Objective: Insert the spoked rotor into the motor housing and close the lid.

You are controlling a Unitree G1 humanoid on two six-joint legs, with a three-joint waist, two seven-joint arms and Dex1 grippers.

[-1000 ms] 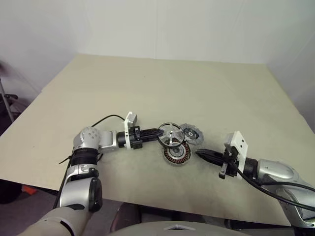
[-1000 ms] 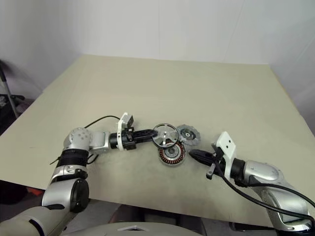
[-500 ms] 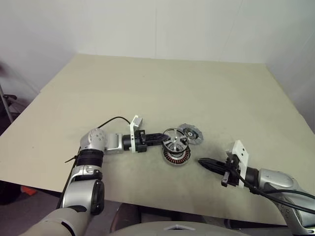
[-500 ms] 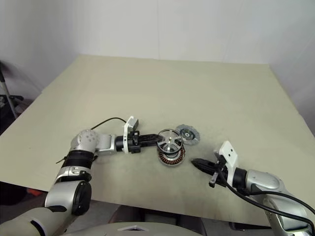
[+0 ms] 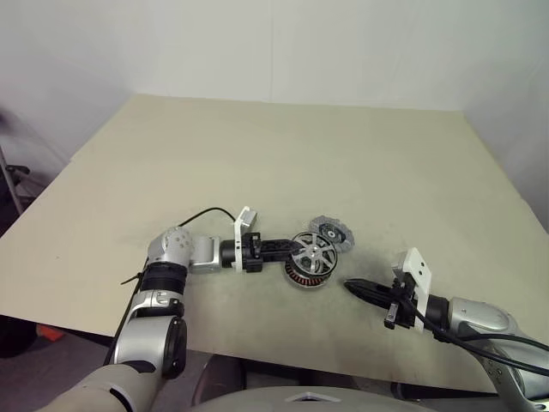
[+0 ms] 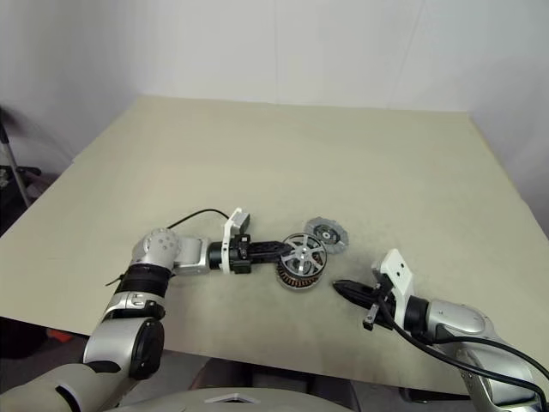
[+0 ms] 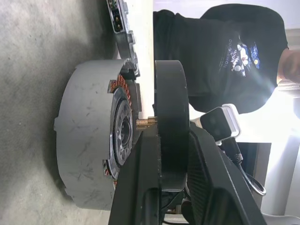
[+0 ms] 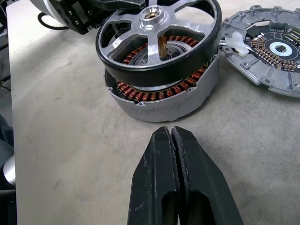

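- While the tan table [image 5: 283,154] spreads wide and bare toward the white walls, everything in play sits bunched close to its near edge, with free room behind and to either side.
- The table's near edge runs just under both arms; a black cable loops on the top beside the left arm.
- The left gripper [image 5: 281,247] reaches in level from the left, its fingers clamped narrow on the dark rim of the spoked rotor [image 5: 313,251], holding it flat.
- The spoked rotor hovers directly over the motor housing [image 8: 161,101]; in the right wrist view a gap shows between rim and copper coils, with the rotor's centre pin pointing down at the housing's dark middle.
- The motor housing stands on the table just under the rotor, and the lid [image 5: 332,231] lies flat just behind and to the right, close beside the housing.
- The right gripper [image 5: 350,286] hangs low, near and to the right of the housing, apart from it, its two black fingers [image 8: 159,178] pressed together on nothing.
- Compared with a second ago, the rotor, then tilted up and slightly to the housing's left, now sits level and centred above it.
- In the left wrist view a person in a dark shirt stands beyond the table.
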